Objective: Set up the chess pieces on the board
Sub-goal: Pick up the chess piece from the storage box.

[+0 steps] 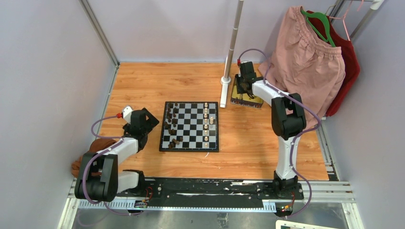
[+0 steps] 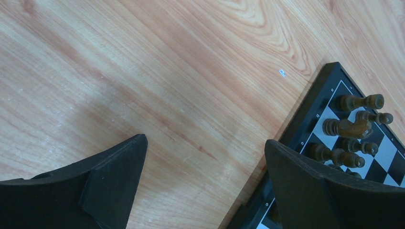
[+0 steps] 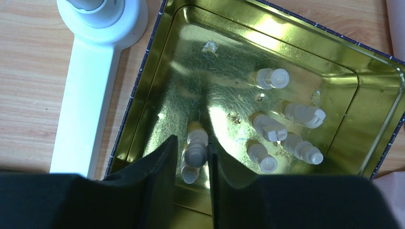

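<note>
The board [image 1: 191,125] lies mid-table, with dark brown chess pieces [image 1: 171,124] along its left columns and cream chess pieces [image 1: 206,121] in a column on the right. My left gripper [image 1: 143,121] hovers open and empty over bare wood [image 2: 205,148], just left of the board's edge [image 2: 317,112] and the dark pieces [image 2: 353,126]. My right gripper [image 1: 246,88] reaches down into the gold tin [image 3: 305,43]. Its fingers [image 3: 192,152] are slightly open round an upright cream piece [image 3: 197,150]. Several loose cream pieces [image 3: 282,129] lie in the tin beside it.
A white pole with a flat foot [image 1: 225,81] stands just left of the tin [image 1: 253,101]; the foot also shows in the right wrist view [image 3: 90,95]. Pink and red clothes [image 1: 305,62] hang at the back right. Grey walls enclose the table.
</note>
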`<state>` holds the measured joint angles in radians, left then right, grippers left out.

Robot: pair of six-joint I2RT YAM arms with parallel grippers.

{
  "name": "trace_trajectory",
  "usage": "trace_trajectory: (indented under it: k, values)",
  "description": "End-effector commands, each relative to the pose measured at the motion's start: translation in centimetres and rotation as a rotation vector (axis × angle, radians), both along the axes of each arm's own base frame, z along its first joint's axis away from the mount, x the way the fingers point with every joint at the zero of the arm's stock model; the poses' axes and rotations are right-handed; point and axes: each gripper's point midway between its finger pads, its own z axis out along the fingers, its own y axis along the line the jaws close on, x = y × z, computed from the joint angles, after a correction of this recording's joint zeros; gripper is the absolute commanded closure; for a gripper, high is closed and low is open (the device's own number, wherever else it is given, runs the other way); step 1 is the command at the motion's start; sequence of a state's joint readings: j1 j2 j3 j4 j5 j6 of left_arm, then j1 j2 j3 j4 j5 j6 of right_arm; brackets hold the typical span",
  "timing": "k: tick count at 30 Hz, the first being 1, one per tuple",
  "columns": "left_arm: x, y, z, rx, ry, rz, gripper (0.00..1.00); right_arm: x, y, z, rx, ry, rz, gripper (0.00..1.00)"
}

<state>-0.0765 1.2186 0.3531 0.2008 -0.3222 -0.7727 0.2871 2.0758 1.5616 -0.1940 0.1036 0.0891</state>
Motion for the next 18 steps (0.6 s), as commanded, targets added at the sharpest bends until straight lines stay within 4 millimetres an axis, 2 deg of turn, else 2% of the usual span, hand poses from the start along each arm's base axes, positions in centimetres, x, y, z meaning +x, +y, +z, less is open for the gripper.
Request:
trace_trajectory:
  k: [1, 7, 12, 18]
  values:
    - [0.5, -0.3, 0.4, 0.011, -0.008, -0.016, 0.00, 0.8, -0.4, 0.4, 0.009, -0.006, -0.007, 0.71]
    - [0.5, -0.3, 0.4, 0.011, -0.006, -0.018, 0.00, 0.9, -0.6, 0.9, -0.002, -0.017, -0.011, 0.92]
    - [0.5, -0.3, 0.5, 0.012, -0.007, -0.018, 0.00, 1.4, -0.8, 2.5, -0.014, -0.067, 0.000, 0.95]
    - [0.5, -0.3, 0.4, 0.011, -0.007, -0.018, 0.00, 2.1, -0.5, 6.4, -0.005, -0.186, 0.023, 0.95]
